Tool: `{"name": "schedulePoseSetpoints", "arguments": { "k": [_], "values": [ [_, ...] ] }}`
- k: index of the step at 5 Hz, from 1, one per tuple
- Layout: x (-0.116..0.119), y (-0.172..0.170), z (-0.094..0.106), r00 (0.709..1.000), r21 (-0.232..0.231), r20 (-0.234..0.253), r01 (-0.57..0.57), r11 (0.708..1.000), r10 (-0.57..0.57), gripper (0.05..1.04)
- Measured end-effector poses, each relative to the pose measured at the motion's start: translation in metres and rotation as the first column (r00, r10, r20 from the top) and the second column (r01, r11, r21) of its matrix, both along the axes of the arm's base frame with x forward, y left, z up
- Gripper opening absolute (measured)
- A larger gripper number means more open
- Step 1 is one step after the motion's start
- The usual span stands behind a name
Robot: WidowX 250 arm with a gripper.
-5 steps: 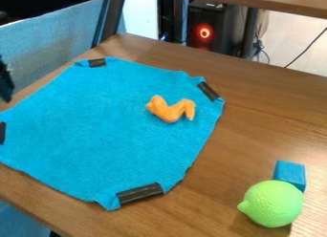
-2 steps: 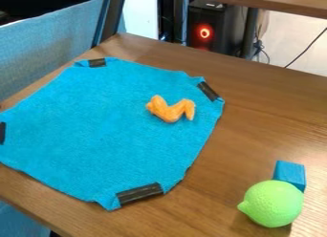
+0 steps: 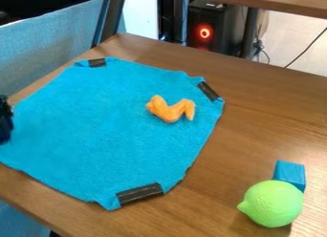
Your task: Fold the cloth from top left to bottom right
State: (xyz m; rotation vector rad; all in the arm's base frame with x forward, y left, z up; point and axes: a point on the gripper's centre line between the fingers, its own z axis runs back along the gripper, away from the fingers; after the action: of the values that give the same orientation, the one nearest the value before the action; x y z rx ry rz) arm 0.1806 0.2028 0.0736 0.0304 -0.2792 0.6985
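Spreading over the left part of the wooden surface (image 3: 243,135), the blue cloth (image 3: 96,121) is lying unfolded. Black strips (image 3: 139,193) are marking its near, right and far corners. The claw (image 3: 5,123) is hanging at the view's left edge, over the cloth's left corner; whether it is released, clenched or grasping the cloth, I cannot tell. An orange toy wing (image 3: 170,110) is resting on the cloth, towards the right corner. At the lower right, well apart from the cloth, a green lime (image 3: 273,204) is sitting on the surface, partly covering a blue block (image 3: 290,174) just behind it. Beyond the surface's far edge, a black computer case (image 3: 214,30) is standing with a red ring glowing on its front, and a cable (image 3: 305,49) is running past the right.
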Motion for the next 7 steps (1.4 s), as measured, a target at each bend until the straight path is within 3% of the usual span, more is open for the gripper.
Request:
{"name": "schedulePoseSetpoints", "arguments": {
  "k": [1,3,4,5,6,7],
  "values": [
    [0.004,-0.001,0.0,1.0,0.016,0.002,0.004,1.0,-0.004,0.938],
    [0.006,-0.004,0.0,1.0,0.019,-0.01,0.026,0.999,-0.025,0.346],
    [0.005,-0.005,0.0,0.999,0.012,-0.019,0.033,0.999,-0.033,0.15],
    [0.004,-0.006,0.0,0.999,0.002,-0.028,0.039,0.999,-0.039,0.067],
    [0.007,-0.008,0.013,0.999,-0.013,-0.011,0.038,0.999,-0.038,0.055],
    [0.026,-0.019,0.034,1.0,-0.064,0.024,0.017,0.998,-0.016,0.055]
  ]
}}
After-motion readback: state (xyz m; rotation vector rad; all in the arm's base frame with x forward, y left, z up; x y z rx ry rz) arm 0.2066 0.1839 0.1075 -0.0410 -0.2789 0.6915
